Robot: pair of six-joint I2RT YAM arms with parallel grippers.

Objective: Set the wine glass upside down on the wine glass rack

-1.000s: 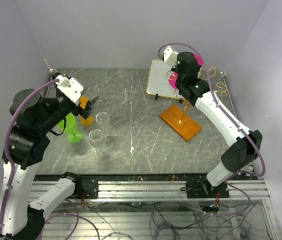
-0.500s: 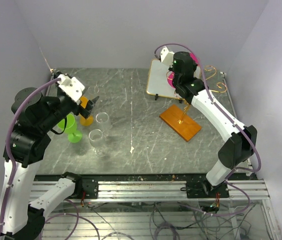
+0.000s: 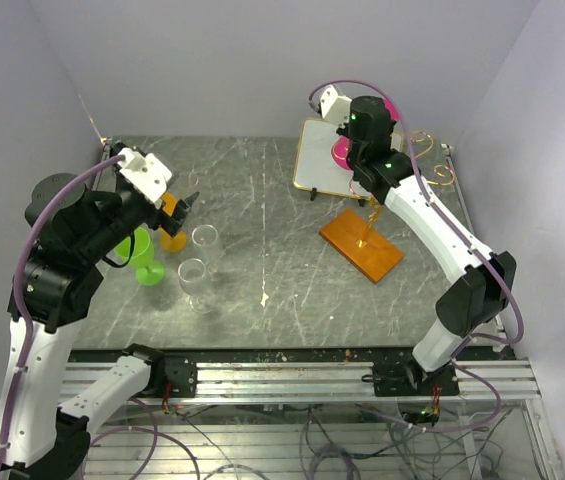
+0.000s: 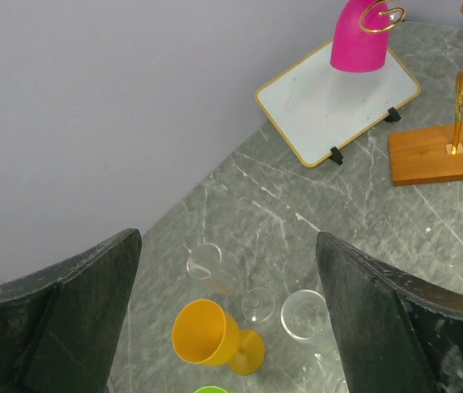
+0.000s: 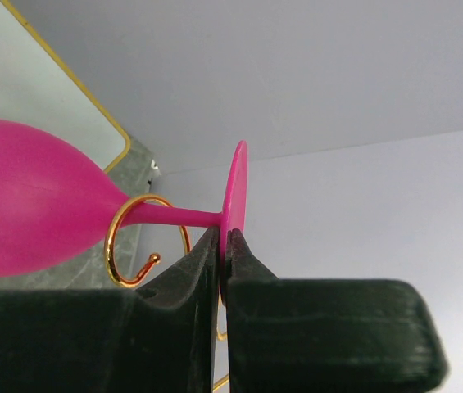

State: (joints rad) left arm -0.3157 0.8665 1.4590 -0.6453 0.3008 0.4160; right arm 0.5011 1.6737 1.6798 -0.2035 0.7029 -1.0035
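Right gripper [image 5: 224, 242] clamps pink wine glass [image 5: 26, 196] foot; stem seemingly through 1 rack loop [image 5: 108, 241].

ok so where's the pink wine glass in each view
Top external: upper right, pink wine glass mostly hidden by the right arm.
Left wrist: glass at top, right of centre, bowl down.
Right wrist: left side, foot pinched by right gripper.
Shared landmark: gold-framed panel.

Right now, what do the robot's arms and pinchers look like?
Both the left arm and the right arm are made of smooth white tubes joined by chunky round black joints, and a purple cable loops along each one. The left gripper and the right gripper have thick, matte black fingers that look a bit scuffed.
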